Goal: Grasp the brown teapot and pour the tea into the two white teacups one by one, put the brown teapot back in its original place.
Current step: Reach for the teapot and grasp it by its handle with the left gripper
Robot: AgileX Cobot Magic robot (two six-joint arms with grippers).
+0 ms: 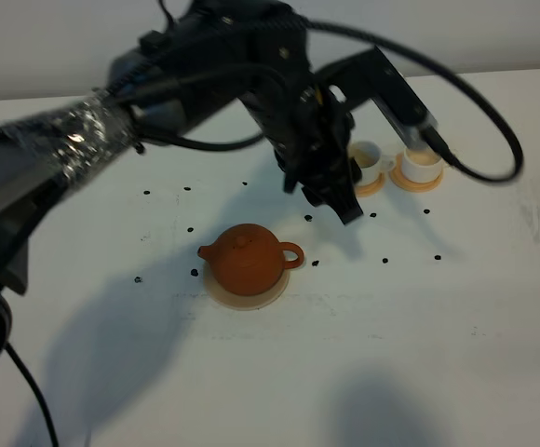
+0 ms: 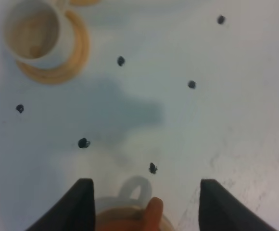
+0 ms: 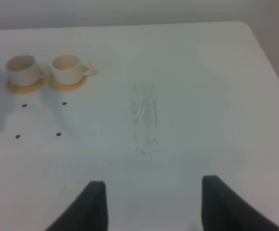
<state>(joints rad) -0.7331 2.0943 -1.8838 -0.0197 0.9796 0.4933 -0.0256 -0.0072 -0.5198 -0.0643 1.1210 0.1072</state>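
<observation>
The brown teapot (image 1: 248,257) sits upright on the pale tan disc (image 1: 216,291) in mid-table, spout to the left and handle to the right. Only its handle side (image 2: 151,216) shows in the left wrist view. My left gripper (image 1: 333,197) is open and empty, hovering above the table behind and to the right of the teapot, between it and the cups; its fingers (image 2: 82,207) stand wide apart. The two white teacups (image 1: 369,163) (image 1: 422,164) stand on orange coasters at the back right. My right gripper (image 3: 149,192) is open and empty, far from the cups (image 3: 24,69) (image 3: 68,67).
Small black dots (image 1: 385,261) are scattered on the white table around the teapot and cups. The left arm (image 1: 205,84) stretches over the back left of the table. The table's right edge (image 3: 269,53) shows in the right wrist view. The right arm is outside the exterior view.
</observation>
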